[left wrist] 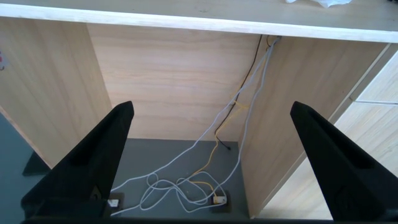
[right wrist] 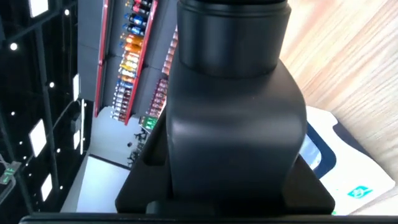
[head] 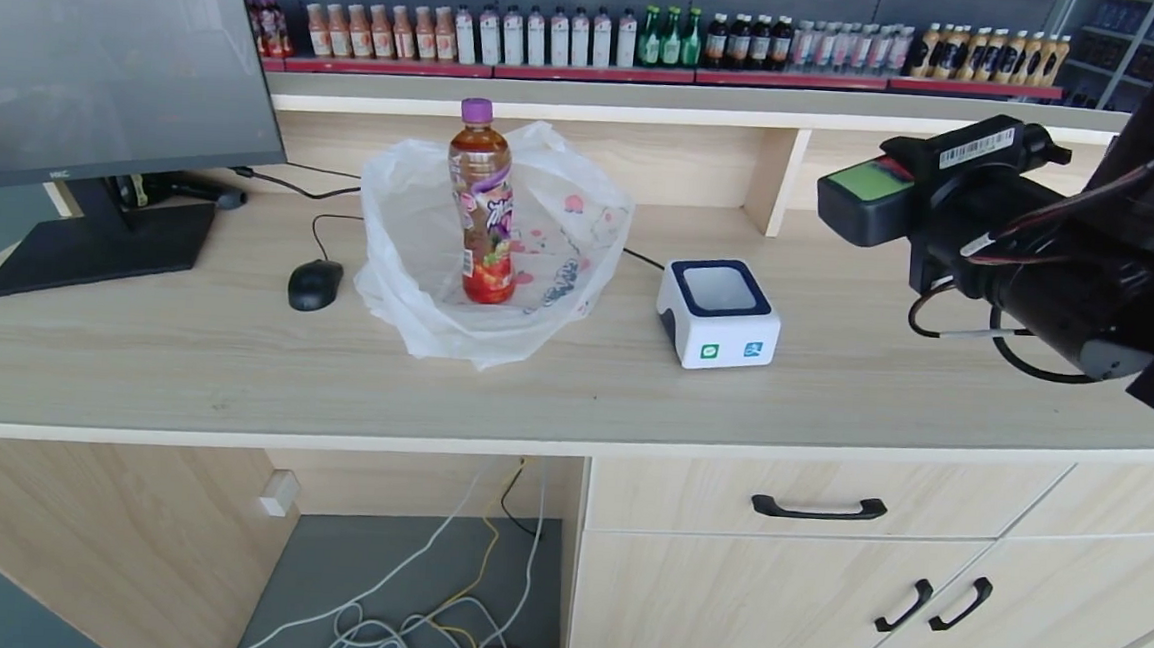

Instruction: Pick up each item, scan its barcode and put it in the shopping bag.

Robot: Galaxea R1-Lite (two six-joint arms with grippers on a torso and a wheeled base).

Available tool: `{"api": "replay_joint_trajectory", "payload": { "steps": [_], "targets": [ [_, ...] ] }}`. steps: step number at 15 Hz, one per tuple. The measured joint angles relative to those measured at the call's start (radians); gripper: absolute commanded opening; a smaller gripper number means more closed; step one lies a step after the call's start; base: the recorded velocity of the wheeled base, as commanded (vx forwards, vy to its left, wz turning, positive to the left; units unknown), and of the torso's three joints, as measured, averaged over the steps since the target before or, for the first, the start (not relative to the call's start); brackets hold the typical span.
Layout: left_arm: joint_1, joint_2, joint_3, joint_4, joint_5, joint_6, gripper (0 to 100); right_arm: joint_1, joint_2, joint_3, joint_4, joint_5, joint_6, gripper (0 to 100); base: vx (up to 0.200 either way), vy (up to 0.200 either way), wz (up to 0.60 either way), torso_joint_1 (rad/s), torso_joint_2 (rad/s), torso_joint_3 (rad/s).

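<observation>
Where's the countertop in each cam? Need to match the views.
Head: countertop spans the middle, scanner standing on it.
Left wrist: countertop's pale front edge, seen from above, over the bay with the cables.
Right wrist: the wood grain that the scanner stands on.
Landmarks: scanner links head and right wrist; floor cables link head and left wrist.

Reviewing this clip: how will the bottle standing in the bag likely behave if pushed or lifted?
The bottle is tall, narrow and upright on crumpled film of the shopping bag, so a high push would probably tip it. It looks nearly full, so likely heavy for its size. Its glossy wrap may be slippery.
</observation>
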Motion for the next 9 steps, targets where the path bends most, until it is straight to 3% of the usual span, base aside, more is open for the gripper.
{"api": "replay_joint_trajectory", "payload": {
  "steps": [5,9],
  "targets": [
    [-0.001,0.000,0.000,0.000,0.000,0.000,100,0.002,-0.139,0.133,-0.001,-0.007,-0.163,0,0.000,0.000,0.00,0.000,0.00,0.000],
    [-0.002,0.000,0.000,0.000,0.000,0.009,100,0.002,-0.246,0.239,-0.050,-0.007,-0.376,0,0.000,0.000,0.00,0.000,0.00,0.000]
  ]
}}
